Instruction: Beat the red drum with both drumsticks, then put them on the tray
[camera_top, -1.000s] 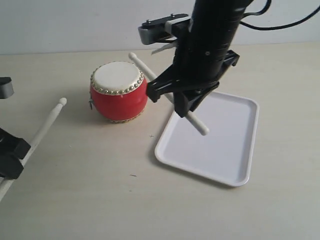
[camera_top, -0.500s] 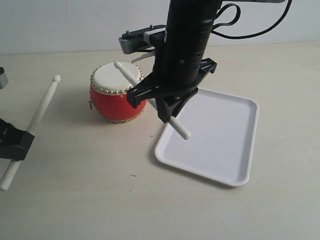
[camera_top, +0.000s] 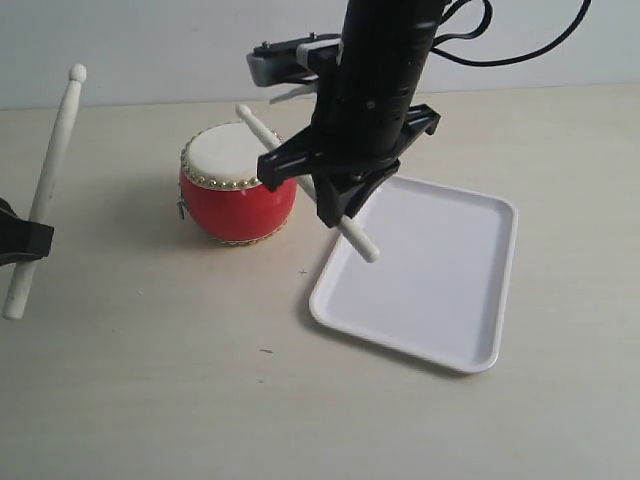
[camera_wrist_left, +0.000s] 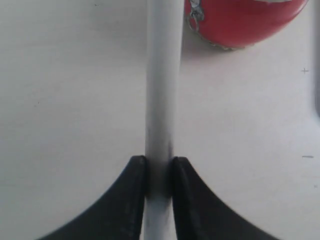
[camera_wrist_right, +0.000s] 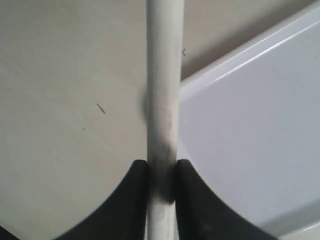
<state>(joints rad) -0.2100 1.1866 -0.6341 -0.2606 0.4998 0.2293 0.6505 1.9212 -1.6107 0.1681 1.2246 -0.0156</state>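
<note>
Beating step: judged in hand; neither stick is laid on the glossy white rectangular plastic tray (camera_top: 470, 300) yet.
Drum: the squat glossy red drum (camera_top: 237, 185) with cream skin and gold studs is seen on the table, just left of the tray.
Left: the slim pale wooden left drumstick (camera_top: 45, 180) is clamped by the left gripper (camera_wrist_left: 159, 167); its axis is near upright, tip high, well apart from the drum.
Right: the matching right drumstick (camera_top: 258, 128) is pinched by the right gripper (camera_wrist_right: 161, 167); its axis is slanted, tip over the skin's edge, butt over the tray; contact cannot be told.
Next: a downward swing of the left tip onto the skin is likely called for.
</note>
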